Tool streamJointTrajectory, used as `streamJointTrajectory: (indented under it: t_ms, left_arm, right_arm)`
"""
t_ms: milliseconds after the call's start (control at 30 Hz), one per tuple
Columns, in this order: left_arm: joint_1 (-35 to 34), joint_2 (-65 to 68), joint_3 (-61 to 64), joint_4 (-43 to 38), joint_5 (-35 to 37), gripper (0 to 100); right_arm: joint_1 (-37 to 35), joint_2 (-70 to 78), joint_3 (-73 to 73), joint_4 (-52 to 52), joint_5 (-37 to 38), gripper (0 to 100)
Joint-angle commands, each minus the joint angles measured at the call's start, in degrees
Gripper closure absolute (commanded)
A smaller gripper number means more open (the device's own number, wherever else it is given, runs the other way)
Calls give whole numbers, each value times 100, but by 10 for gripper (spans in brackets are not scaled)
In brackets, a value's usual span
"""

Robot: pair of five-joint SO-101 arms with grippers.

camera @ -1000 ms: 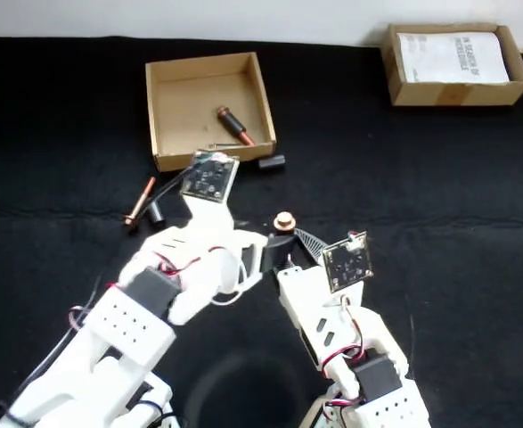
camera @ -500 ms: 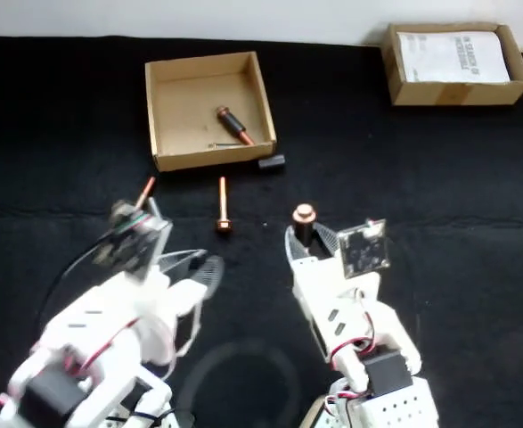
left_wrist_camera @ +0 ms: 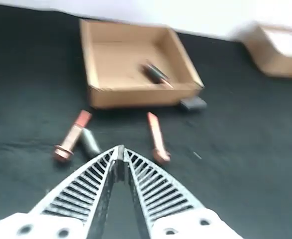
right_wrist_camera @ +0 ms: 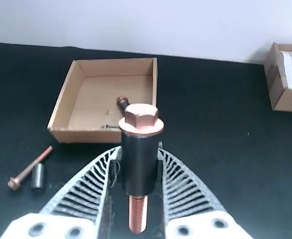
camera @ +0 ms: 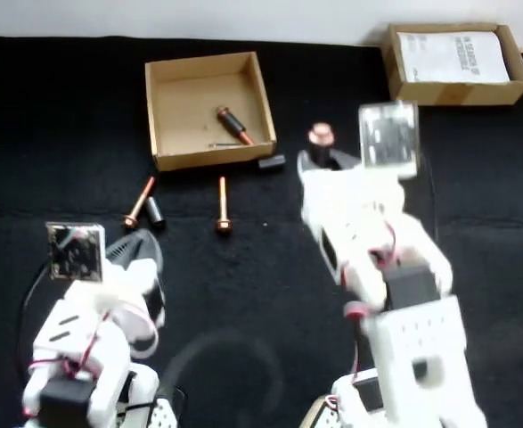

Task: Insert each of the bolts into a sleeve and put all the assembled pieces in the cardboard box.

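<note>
The right wrist view shows a copper bolt (right_wrist_camera: 141, 117) through a dark sleeve (right_wrist_camera: 138, 164), threads poking out, pinched in the right gripper (right_wrist_camera: 140, 154); from above, the gripper covers all but the head and some of the sleeve. It hangs at 3 o'clock of the cardboard box (camera: 208, 159), near the rim, over bare table (camera: 475, 223). The left gripper (left_wrist_camera: 120, 152), jaws together on nothing, sits at 7 o'clock.

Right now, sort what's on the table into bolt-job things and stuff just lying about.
Job: cardboard box; finished piece inside it; sleeved bolt in right gripper; bare bolt; second bare bolt beside a sleeve; another sleeve by the box corner.
Lying about: far box holding a paper sheet.
</note>
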Motion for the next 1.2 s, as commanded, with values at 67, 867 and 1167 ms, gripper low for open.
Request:
streamJointTrajectory:
  t_ms: [67, 867, 1167]
  left_arm:
    - [-875, -48, 1437, -2338, 0, 990]
    - [-1279, 470, 2448, -2286, 9, 990]
    - [-1279, 444, 2448, -2277, 9, 990]
  right_arm:
    - [-154, 2431, -2862, 163, 26, 991]
    - [-1464, 10633, -10519, -857, 5204, 991]
    - [-1692, 12312, -11793, -602, 6031, 948]
